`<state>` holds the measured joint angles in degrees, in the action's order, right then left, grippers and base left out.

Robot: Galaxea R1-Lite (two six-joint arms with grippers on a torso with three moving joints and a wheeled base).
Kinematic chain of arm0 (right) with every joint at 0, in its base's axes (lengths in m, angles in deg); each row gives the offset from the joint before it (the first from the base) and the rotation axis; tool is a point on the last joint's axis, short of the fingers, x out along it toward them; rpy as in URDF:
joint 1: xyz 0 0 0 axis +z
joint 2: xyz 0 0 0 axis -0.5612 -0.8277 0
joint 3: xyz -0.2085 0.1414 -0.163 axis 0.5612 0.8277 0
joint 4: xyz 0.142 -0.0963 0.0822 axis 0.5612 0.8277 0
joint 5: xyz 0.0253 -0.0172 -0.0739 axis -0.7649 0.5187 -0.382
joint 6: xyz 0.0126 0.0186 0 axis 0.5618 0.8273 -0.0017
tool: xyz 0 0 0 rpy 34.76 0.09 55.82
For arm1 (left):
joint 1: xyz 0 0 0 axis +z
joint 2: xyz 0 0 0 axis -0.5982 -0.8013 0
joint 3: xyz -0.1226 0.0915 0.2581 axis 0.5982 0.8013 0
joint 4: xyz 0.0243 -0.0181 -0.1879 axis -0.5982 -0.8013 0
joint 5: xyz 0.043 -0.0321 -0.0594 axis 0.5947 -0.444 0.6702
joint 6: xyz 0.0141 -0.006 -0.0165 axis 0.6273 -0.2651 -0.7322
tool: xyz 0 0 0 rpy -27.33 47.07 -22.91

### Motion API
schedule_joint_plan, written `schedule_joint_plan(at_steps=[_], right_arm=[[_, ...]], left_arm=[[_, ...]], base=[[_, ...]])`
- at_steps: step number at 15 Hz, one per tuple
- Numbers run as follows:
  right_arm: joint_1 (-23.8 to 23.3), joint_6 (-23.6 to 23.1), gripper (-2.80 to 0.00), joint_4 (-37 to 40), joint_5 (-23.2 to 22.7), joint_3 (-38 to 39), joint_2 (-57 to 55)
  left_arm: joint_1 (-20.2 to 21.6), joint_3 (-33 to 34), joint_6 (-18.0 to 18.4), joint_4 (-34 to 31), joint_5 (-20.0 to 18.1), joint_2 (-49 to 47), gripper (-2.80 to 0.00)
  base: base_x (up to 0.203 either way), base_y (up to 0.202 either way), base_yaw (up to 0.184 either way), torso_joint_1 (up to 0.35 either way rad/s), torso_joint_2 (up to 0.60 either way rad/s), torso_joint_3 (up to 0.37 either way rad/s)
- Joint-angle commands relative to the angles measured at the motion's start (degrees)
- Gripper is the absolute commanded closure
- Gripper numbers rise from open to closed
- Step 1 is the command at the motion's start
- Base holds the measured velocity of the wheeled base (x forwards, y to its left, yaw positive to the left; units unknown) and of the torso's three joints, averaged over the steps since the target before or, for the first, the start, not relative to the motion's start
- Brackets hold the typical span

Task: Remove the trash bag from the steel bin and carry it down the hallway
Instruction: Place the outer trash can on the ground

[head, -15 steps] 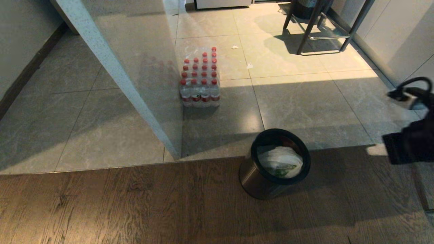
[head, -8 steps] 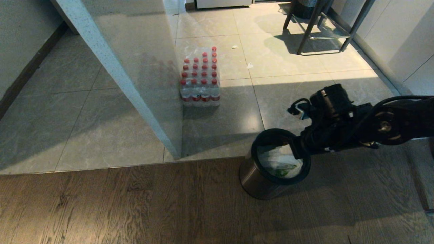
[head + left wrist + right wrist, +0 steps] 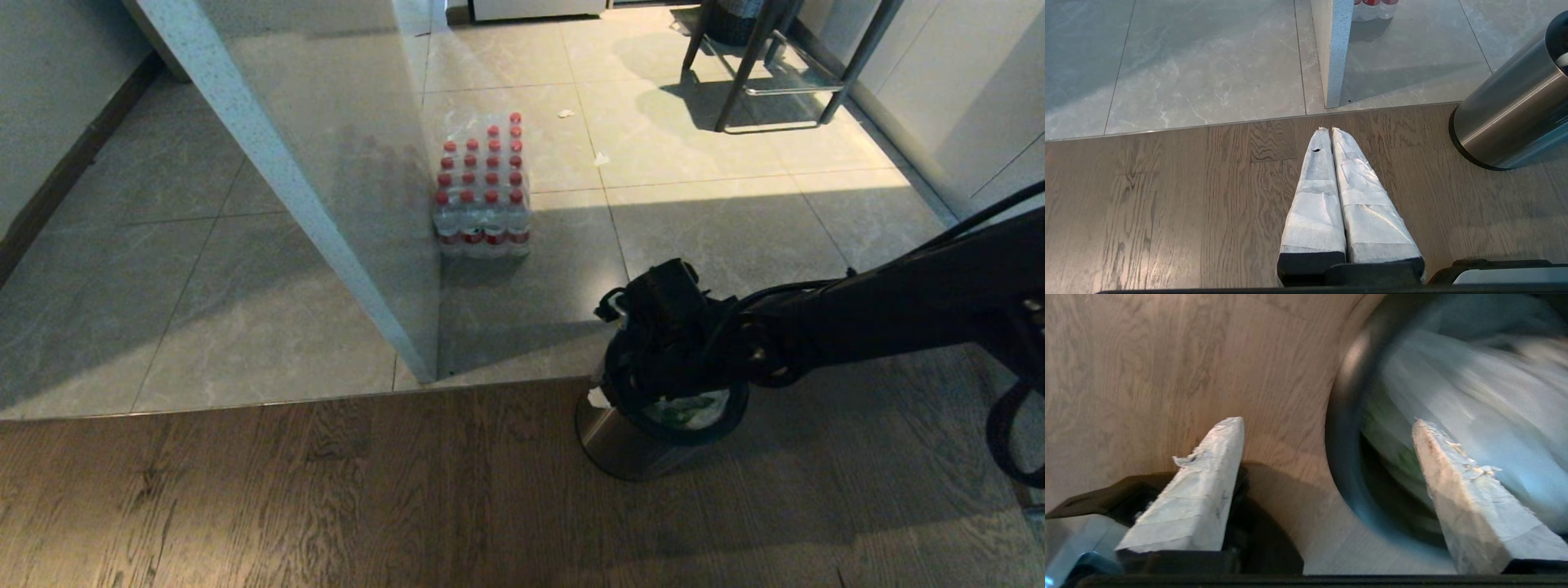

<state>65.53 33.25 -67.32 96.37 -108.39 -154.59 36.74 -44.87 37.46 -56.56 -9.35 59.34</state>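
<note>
The steel bin [image 3: 614,445] with its black rim stands on the wood floor at the edge of the tiles. The trash bag [image 3: 690,408], white with green print, lies inside it. My right gripper [image 3: 633,392] hangs over the bin's left rim, pointing down and open. In the right wrist view the right gripper [image 3: 1327,421] straddles the rim: one finger is over the wood floor, the other over the trash bag [image 3: 1474,400]. My left gripper [image 3: 1331,130] is shut and empty, high over the wood floor to the left of the steel bin [image 3: 1506,118]. The hallway's grey marbled tiles [image 3: 147,286] stretch away on the left.
A white wall corner [image 3: 326,212] juts out just left of the bin. A shrink-wrapped pack of red-capped water bottles [image 3: 482,196] stands on the tiles behind it. Dark stool legs [image 3: 767,65] and white cabinets [image 3: 963,106] stand at the back right.
My right arm has swung in from the right edge of the head view to above the bin's left rim. The bin, the bag and the left arm have not moved.
</note>
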Motion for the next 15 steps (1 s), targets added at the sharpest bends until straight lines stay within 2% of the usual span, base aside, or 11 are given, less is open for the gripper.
schedule_joint_plan(at_steps=[1,4,7,8,11,15], right_arm=[[0.41,-1.08,-2.8,-3.17,0.41,-0.83,-5.07],[0.66,-2.68,-2.8,-8.57,4.25,-0.8,-9.29],[0.6,-2.7,-2.8,-10.66,4.66,-0.92,-11.7],[0.6,-2.59,0.0,-11.74,4.61,-0.86,-11.9],[0.6,-2.14,0.0,-12.74,4.78,-0.83,-12.36],[0.53,-2.51,0.0,-12.76,4.87,0.25,-7.47]], left_arm=[[0.0,-0.07,0.01,0.0,-0.02,0.0,0.0],[0.0,0.0,0.01,0.0,0.06,0.0,0.0],[0.0,0.0,0.01,0.0,-0.02,0.0,0.0],[0.0,0.0,0.01,0.0,0.06,0.0,0.0],[0.0,0.0,0.01,0.0,0.06,0.0,0.0],[0.0,0.0,0.01,0.0,-0.02,0.0,0.0]], base=[[0.0,0.0,0.0,0.0,0.0,0.0],[0.0,0.0,0.0,0.0,0.0,0.0],[0.0,0.0,0.0,0.0,0.0,0.0],[0.0,0.0,0.0,0.0,0.0,0.0],[0.0,0.0,0.0,0.0,0.0,0.0],[0.0,0.0,0.0,0.0,0.0,0.0]])
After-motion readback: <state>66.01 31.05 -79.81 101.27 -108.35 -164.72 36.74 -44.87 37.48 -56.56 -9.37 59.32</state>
